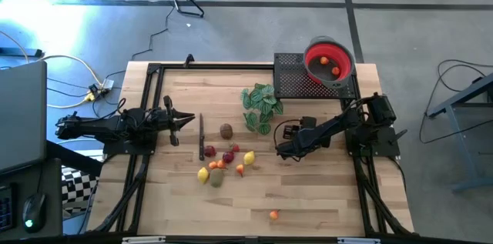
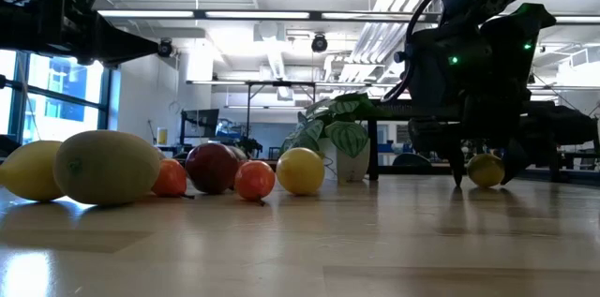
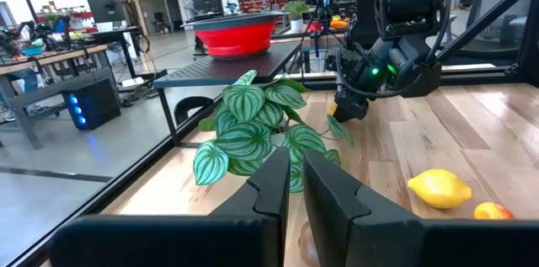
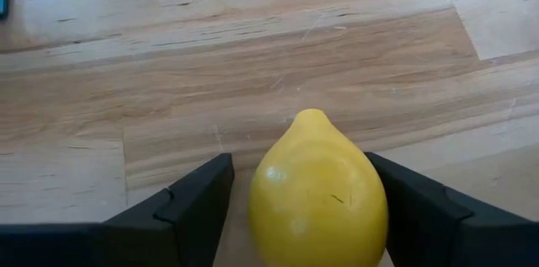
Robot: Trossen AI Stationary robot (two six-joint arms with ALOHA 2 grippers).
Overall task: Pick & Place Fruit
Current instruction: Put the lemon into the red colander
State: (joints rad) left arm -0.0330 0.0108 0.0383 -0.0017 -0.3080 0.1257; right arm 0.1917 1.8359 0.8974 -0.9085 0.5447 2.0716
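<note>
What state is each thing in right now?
Right claw: open, fingers either side of a yellow lemon lying on the table.
Left claw: shut, empty, off the table by its left edge.
Red bowl: upright on the black stand, two small fruits inside.
Fruit cluster: loose on the table.

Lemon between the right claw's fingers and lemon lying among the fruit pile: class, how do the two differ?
The lemon at the right claw lies alone, flanked by its fingers; the pile lemon lies among other fruit, no claw near. The first lies on the red bowl's side, the second nearer the table's middle. Both are yellow, resting on the table.
</note>
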